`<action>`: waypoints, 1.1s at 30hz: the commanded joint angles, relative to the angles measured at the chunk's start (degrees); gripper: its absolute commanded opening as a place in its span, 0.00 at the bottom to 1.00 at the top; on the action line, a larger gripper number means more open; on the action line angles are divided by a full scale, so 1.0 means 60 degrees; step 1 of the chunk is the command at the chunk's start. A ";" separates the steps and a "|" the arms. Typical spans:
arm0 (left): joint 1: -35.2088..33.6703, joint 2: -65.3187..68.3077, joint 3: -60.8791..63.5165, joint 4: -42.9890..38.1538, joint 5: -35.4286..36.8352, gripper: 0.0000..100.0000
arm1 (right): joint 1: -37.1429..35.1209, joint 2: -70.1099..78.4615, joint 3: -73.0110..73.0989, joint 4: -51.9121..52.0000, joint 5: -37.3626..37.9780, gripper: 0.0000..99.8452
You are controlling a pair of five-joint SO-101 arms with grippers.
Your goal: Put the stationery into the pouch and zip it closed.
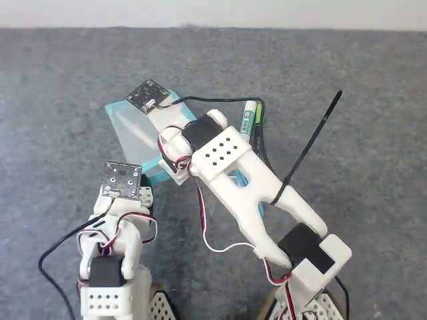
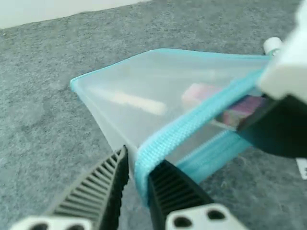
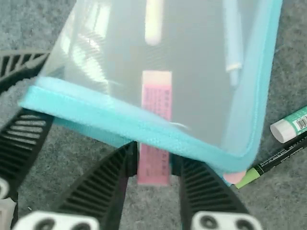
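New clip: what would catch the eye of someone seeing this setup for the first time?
A translucent pouch with teal trim lies mid-table, its zipper edge pinched in the jaws of the left gripper. The right gripper has its jaws on a pink eraser that sits partway into the pouch's mouth. A green-and-white marker and a black pen lie on the grey carpet beside the pouch's corner.

Two white arms (image 1: 247,187) show perforated shells (image 1: 223,150), black servo blocks (image 1: 107,272), looping red, white and black cables (image 1: 202,212), and ribbed black gripper fingers (image 2: 100,191).
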 commanded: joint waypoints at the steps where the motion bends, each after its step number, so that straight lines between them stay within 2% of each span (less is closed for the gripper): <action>1: 0.0103 -0.0015 -0.0579 0.0117 -0.0190 0.01 | 0.0462 -0.0286 -0.1070 0.0183 0.0132 0.23; 16: 0.0044 -0.0015 -0.0520 0.0088 -0.0190 0.01 | 0.0505 -0.2044 -0.1714 0.2176 0.0190 0.24; 19: -0.0044 -0.0015 -0.0520 0.0088 -0.0190 0.01 | 0.1004 -0.2322 -0.1700 0.2381 0.0190 0.24; 22: -0.0498 -0.0015 -0.0520 0.0073 -0.0190 0.01 | 0.2044 -0.2381 -0.1187 0.2322 0.0117 0.24; 27: -0.0571 -0.0015 -0.0520 0.0073 -0.0176 0.01 | 0.3377 -0.1795 0.1231 0.0769 0.0103 0.24; 33: -0.0571 -0.0015 -0.0505 0.0073 -0.0176 0.01 | 0.3993 -0.0842 0.3004 -0.1546 0.0103 0.24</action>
